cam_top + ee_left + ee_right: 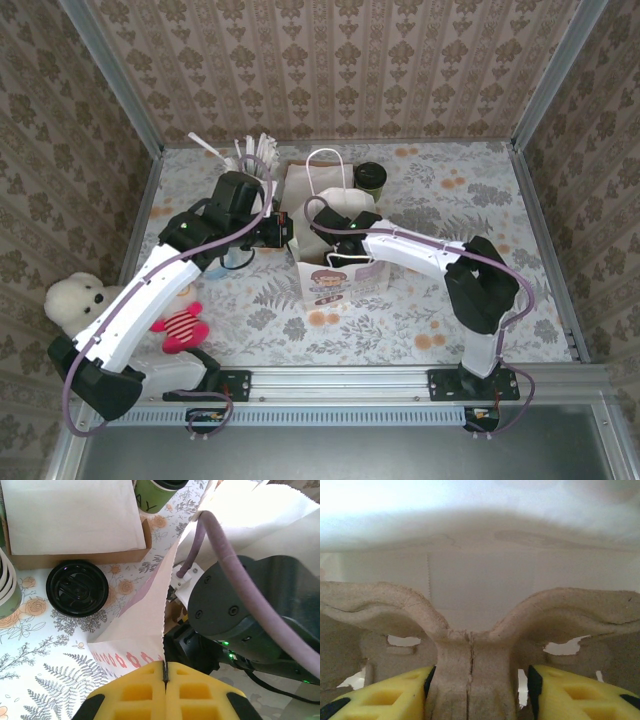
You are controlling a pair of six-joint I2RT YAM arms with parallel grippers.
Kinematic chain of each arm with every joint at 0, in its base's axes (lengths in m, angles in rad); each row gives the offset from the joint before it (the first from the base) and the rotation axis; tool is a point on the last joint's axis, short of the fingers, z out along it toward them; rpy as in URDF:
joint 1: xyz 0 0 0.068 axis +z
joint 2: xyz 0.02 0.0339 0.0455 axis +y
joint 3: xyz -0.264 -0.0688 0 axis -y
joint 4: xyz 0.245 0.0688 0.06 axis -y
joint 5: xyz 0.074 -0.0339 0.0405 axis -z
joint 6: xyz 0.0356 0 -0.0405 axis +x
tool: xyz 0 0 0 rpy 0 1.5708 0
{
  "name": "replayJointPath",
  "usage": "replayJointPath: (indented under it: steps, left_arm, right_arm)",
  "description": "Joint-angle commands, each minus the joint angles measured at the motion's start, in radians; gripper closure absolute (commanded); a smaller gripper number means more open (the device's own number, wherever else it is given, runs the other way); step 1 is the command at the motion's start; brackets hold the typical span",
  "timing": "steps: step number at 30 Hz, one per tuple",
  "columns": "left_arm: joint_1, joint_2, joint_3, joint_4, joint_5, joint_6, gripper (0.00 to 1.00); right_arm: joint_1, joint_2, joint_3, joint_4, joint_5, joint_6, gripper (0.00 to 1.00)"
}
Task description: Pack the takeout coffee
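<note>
The takeout coffee (371, 178), a dark green cup with a black lid, stands on the table behind the white paper bag (340, 275). In the left wrist view its green side (157, 492) shows at the top edge. My left gripper (165, 672) is shut on the bag's serrated top edge (164, 630). My right wrist (335, 235) reaches down into the bag. There my right gripper (479, 680) stands open around the centre post of a pulp cup carrier (470, 645), the left pad touching it, the right pad a little apart.
A brown box of white napkins (75, 520) sits behind the bag. A round black lid (76, 588) lies beside it, next to stacked cream-rimmed cups (7, 590). A cup of wrapped straws (255, 155) stands at the back. A white teddy bear (75, 298) lies front left.
</note>
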Motion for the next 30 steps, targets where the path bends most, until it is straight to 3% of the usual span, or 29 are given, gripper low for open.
replayJointPath:
  steps: [1, 5, 12, 13, 14, 21, 25, 30]
  left_arm:
    - [0.015, -0.035, 0.013, 0.031, 0.015, 0.010, 1.00]
    - [0.022, -0.038, 0.010, 0.037, 0.027, 0.024, 1.00]
    - [0.031, -0.047, 0.000, 0.056, 0.056, 0.103, 1.00]
    - [0.034, -0.047, 0.003, 0.052, 0.053, 0.112, 1.00]
    - [0.034, -0.046, 0.003, 0.050, 0.052, 0.117, 1.00]
    - [0.043, -0.040, 0.002, 0.024, 0.043, 0.131, 1.00]
    - [0.057, -0.043, 0.006, 0.006, 0.038, 0.149, 1.00]
    - [0.059, -0.051, -0.007, 0.010, 0.050, 0.185, 1.00]
  right_arm:
    - [0.008, 0.016, -0.031, 0.005, 0.014, 0.026, 0.42]
    - [0.008, -0.038, -0.035, 0.061, -0.074, -0.016, 0.27]
    - [0.007, -0.113, -0.029, 0.120, -0.160, -0.179, 0.13]
    - [0.007, -0.120, -0.027, 0.123, -0.180, -0.202, 0.01]
    - [0.007, -0.126, -0.025, 0.122, -0.198, -0.223, 0.00]
    - [0.008, -0.123, 0.000, 0.098, -0.338, -0.425, 0.00]
    - [0.007, -0.110, 0.023, 0.053, -0.319, -0.604, 0.01]
    - [0.008, -0.074, 0.114, -0.044, -0.318, -0.731, 0.15]
